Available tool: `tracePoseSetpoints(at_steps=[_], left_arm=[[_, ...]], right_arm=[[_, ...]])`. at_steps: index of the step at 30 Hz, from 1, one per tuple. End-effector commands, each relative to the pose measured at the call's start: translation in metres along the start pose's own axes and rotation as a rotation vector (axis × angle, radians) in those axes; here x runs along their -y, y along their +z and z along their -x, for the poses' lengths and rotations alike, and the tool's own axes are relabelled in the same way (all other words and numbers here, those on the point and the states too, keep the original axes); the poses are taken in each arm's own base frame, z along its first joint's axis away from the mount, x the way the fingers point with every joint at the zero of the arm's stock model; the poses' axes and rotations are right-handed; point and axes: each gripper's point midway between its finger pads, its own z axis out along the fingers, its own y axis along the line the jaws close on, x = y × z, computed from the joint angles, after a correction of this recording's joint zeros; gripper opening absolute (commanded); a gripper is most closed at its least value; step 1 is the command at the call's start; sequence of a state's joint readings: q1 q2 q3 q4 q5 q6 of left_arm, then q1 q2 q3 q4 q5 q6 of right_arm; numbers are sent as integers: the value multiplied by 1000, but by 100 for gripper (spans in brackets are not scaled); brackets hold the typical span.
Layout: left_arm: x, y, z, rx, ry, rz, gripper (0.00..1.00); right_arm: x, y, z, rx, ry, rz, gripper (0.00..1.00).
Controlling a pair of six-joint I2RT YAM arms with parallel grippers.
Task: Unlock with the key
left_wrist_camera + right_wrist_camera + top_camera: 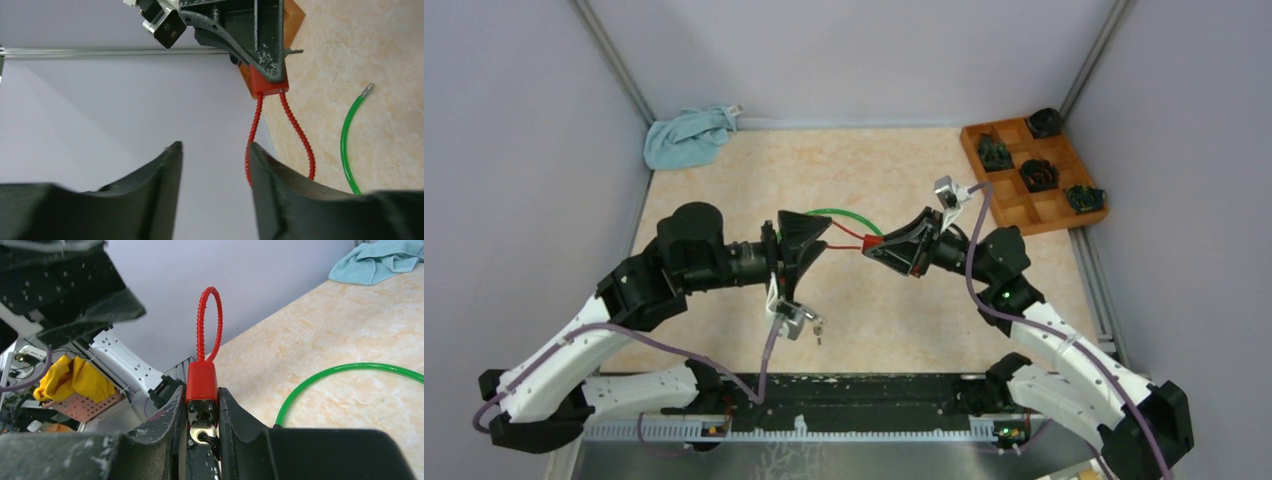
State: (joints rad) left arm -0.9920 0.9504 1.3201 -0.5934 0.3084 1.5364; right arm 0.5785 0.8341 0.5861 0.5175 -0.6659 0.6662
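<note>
My right gripper (200, 392) is shut on a red padlock (202, 382) and holds it above the table. Its red cable loop (209, 325) points toward the left arm. A silver key (202, 432) sits in the lock's keyhole, between my right fingers. In the top view the right gripper (876, 250) and the left gripper (824, 236) face each other over mid-table, with the red loop (846, 233) between them. My left gripper (215, 150) is open and empty. The red loop (300, 132) hangs from the lock (267, 85) and reaches my left gripper's right fingertip (260, 155).
A green cable (844, 213) lies curved on the table under the grippers, its metal end visible in the left wrist view (367, 89). A wooden compartment tray (1014, 215) with dark objects stands at the back right. A teal cloth (686, 135) lies at the back left corner.
</note>
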Motion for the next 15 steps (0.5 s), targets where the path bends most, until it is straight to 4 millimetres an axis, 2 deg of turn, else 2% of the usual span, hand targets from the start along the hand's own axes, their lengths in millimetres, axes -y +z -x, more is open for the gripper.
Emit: tracePoseSetpoints(at_steps=[1,3,8,12,15], left_arm=[[54,3,10,49,4,-138,51],[62,8,6,30,41,-131,45],[68,21,-9,-45,22,-136,40],[50,30,-30,-153,-4,-41,43],[38,31,-34,-179,-1,13,45]], right_arm=[[-16,10,44,109,-86,47,0],[-15,13,51,131,-80,41,0],[-19,17,59,159,-66,66,0],[-19,16,57,146,-68,66,0],[-19,16,56,137,-71,63,0]])
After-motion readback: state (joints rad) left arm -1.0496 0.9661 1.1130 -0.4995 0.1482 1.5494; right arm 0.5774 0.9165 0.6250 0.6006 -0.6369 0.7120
